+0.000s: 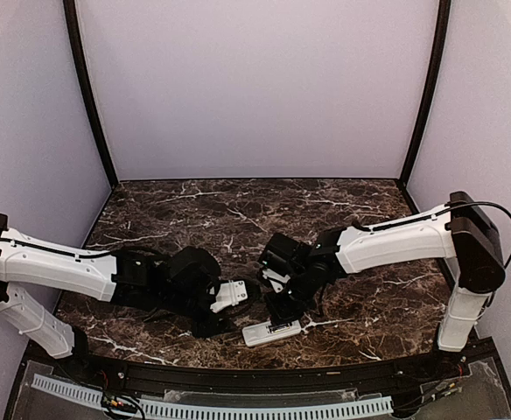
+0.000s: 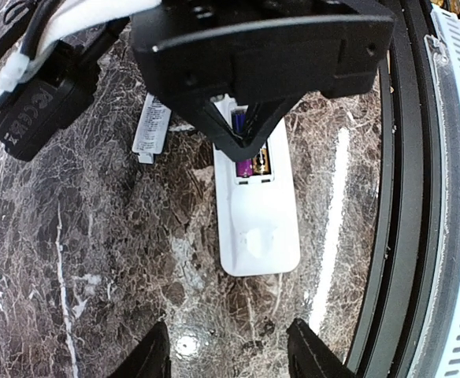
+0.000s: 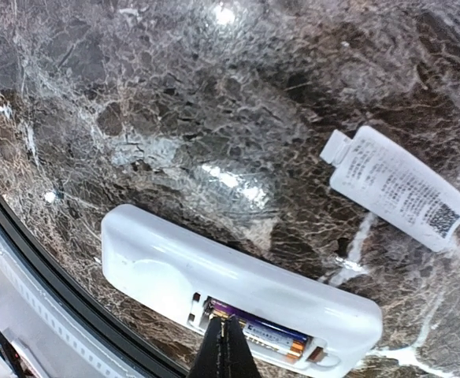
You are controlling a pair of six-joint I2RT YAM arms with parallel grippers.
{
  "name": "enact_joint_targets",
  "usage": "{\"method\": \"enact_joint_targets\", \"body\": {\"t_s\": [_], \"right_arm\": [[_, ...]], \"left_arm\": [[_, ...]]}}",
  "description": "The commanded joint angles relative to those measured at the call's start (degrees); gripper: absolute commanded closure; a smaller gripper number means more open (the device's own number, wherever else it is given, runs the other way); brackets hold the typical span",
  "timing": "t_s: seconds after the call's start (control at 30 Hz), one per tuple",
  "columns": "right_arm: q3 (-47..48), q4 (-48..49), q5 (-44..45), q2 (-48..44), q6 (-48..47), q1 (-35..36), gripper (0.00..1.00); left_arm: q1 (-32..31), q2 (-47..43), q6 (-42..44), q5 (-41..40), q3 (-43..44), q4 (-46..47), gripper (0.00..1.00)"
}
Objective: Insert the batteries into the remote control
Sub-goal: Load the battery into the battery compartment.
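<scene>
The right gripper (image 3: 224,342) is pinched fully shut, with nothing gripped between its fingers. The joined tips point straight down onto a purple battery (image 3: 265,335) that lies in the open recess of the remote control (image 3: 214,276). The remote control lies back-up and flat on the marble tabletop (image 3: 175,94), directly beneath this gripper. The recess end is under the tips and the plain end reaches away to one side. How many cells sit in the recess cannot be told. The left gripper (image 2: 230,350) hovers low with its fingers (image 2: 147,358) spread about halfway, only bare marble between them. The remote control lies just ahead of it, lengthwise. A small white battery cover (image 3: 399,185) lies loose on the tabletop, beyond the remote control from the right gripper and apart from it.
</scene>
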Motion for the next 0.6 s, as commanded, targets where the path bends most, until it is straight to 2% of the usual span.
{"method": "enact_joint_targets", "body": {"t_s": [0.0,0.3,0.57], "right_arm": [[2.0,-3.3,1.4,-3.6,-1.5,-1.4,1.00],[-3.4,-1.3,0.5,-2.0,-1.0,-2.6,1.00],[1.3,-3.3,0.5,-2.9,-5.2,-3.9,1.00]], "left_arm": [[0.3,-3.0,-0.3,-2.1,-1.7,0.3,0.50],[1.7,-6.6,-1.2,-4.6,-2.4,1.2,0.49],[3.6,-10.9,-2.9,-6.4,-3.3,2.1,0.45]]}}
